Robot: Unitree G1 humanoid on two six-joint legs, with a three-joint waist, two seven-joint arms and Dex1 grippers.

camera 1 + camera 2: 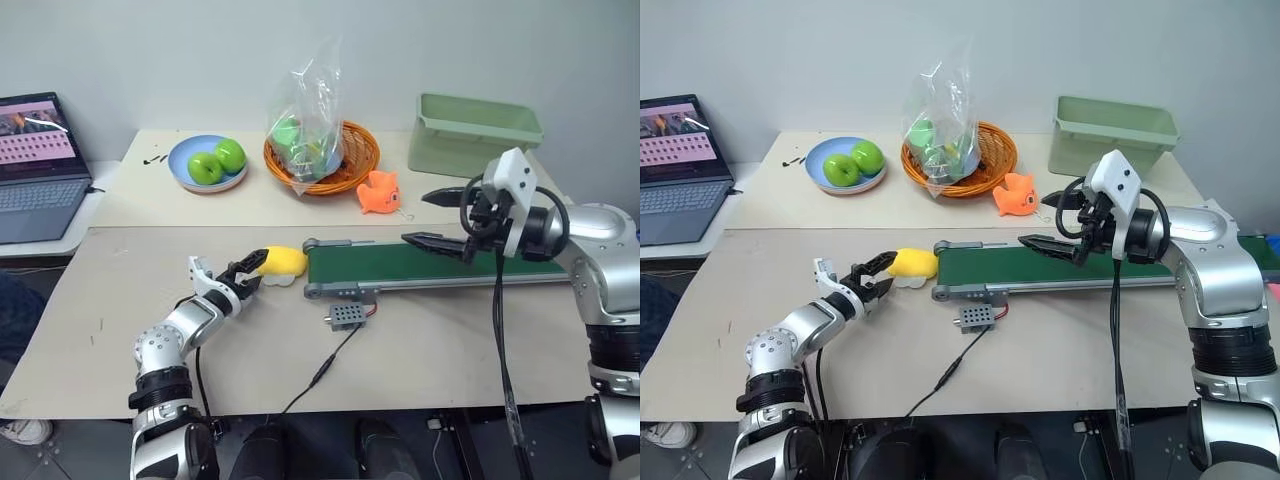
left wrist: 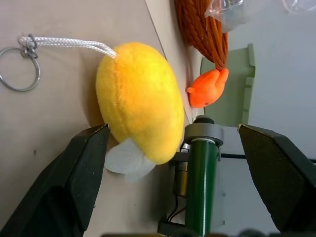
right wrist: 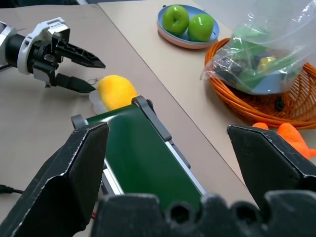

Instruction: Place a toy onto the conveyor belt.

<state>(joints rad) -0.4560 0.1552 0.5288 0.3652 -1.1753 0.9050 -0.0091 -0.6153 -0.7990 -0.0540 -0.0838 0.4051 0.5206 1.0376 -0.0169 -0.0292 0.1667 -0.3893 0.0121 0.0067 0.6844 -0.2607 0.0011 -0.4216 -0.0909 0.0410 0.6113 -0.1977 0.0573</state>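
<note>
Toy (image 1: 282,262): lying on the tabletop (image 1: 120,300), touching the conveyor belt (image 1: 430,264) end, at 3 o'clock of the left pincer (image 1: 243,277), which is spread and empty. Right pincer (image 1: 438,218): spread above the belt. Advice: centre both fingers around the plush body, avoiding its cord, before pinching.

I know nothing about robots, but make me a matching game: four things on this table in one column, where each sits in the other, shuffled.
Things:
1. yellow toy
2. green apples
3. orange fish toy
4. clear plastic bag

Places:
A. in the orange basket
B. on the blue plate
C. on the table at the end of the conveyor belt, before the open left gripper
D. between basket and conveyor belt

Pairs: 1-C, 2-B, 3-D, 4-A
</note>
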